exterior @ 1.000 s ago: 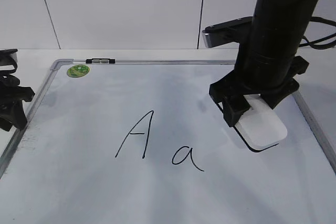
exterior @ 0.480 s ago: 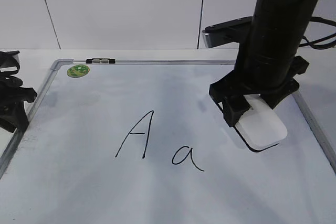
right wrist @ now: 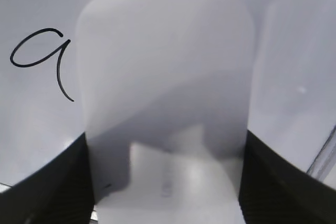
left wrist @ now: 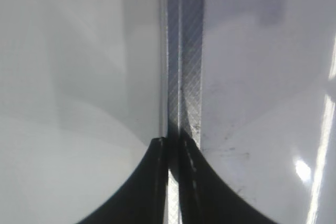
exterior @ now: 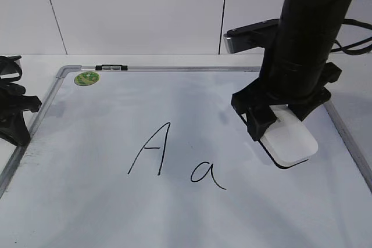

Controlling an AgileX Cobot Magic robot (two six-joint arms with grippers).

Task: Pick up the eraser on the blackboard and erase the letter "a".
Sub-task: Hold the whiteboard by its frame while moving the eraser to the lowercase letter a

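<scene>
No change is noted: the eraser stays clamped in the right hand beside the "a"; the left hand, closed and empty, is parked over the whiteboard frame.

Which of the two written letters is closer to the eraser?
The small "a", right of the tall "A", lies closer to the eraser in the right gripper.

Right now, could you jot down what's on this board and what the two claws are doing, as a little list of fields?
board: white board, grey frame
writing: capital A and small a, both intact
eraser: white block, right of the small a
right claw: right gripper shut on the eraser
left claw: left gripper shut, empty, at the board's left frame
extra: green magnet, far left corner
</scene>
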